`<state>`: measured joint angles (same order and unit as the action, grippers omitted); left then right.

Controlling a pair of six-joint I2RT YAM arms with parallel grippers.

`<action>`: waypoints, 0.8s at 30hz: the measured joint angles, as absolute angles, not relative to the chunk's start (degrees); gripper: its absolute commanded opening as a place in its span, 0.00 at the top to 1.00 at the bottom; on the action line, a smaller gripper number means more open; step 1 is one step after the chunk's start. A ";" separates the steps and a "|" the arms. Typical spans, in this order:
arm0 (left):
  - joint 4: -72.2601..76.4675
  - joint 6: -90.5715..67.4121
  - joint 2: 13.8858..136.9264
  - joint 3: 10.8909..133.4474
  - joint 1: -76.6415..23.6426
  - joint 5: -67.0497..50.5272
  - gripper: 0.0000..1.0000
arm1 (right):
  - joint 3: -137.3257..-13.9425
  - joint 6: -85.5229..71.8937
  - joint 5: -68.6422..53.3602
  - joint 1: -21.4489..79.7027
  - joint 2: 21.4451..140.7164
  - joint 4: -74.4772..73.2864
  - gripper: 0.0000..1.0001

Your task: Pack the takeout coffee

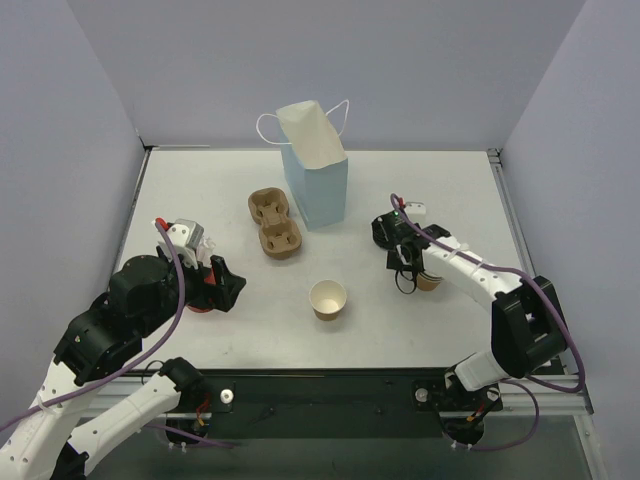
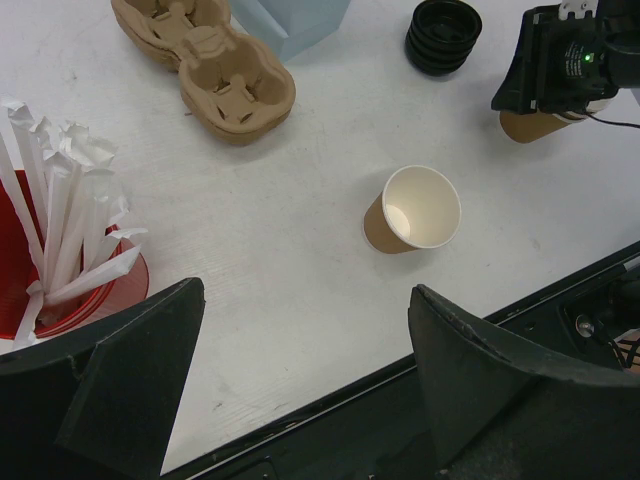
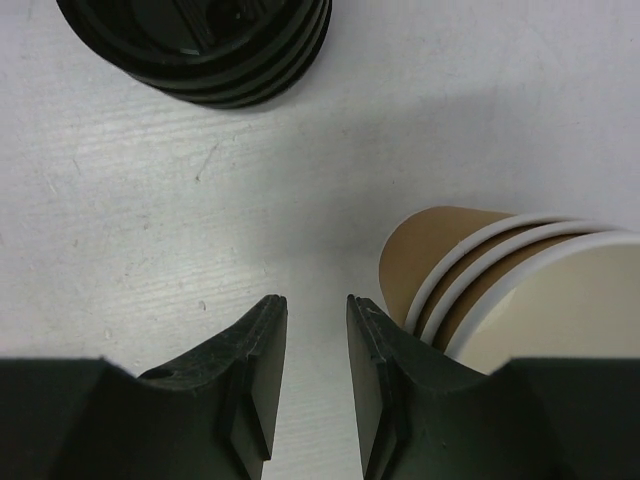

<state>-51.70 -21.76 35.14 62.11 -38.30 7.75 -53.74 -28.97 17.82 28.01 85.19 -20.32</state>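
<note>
Right gripper [image 3: 312, 310] — jaws nearly together, narrow gap, nothing pinched. Black lid stack [image 3: 195, 45] just ahead of fingertips; nested cups [image 3: 470, 270] upright, just beside. Lidless kraft cup [image 1: 328, 298] upright mid-table, between arms — right arm nearer lids. Left gripper [image 2: 305, 300] spread wide, empty.

Open table [image 1: 200, 190] around cup [image 1: 328, 299]; bag [image 1: 318, 185] probably crowds tray [image 1: 274, 223].

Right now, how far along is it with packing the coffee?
Early. Done: one brown kraft paper cup stands apart, open and lidless. In hand: nothing; the right gripper hovers empty near the stacked black plastic lids and the nested kraft cups. Left: lidding it, filling the empty tan pulp tray, then the light blue paper bag.
</note>
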 measured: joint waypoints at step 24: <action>-51.68 -21.65 35.75 62.08 -38.30 7.70 0.07 | -77.67 -29.76 19.29 19.94 102.89 -22.65 0.66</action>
<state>-51.68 -21.65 35.75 62.08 -38.30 7.70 -77.67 -29.76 19.29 19.94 102.89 -22.65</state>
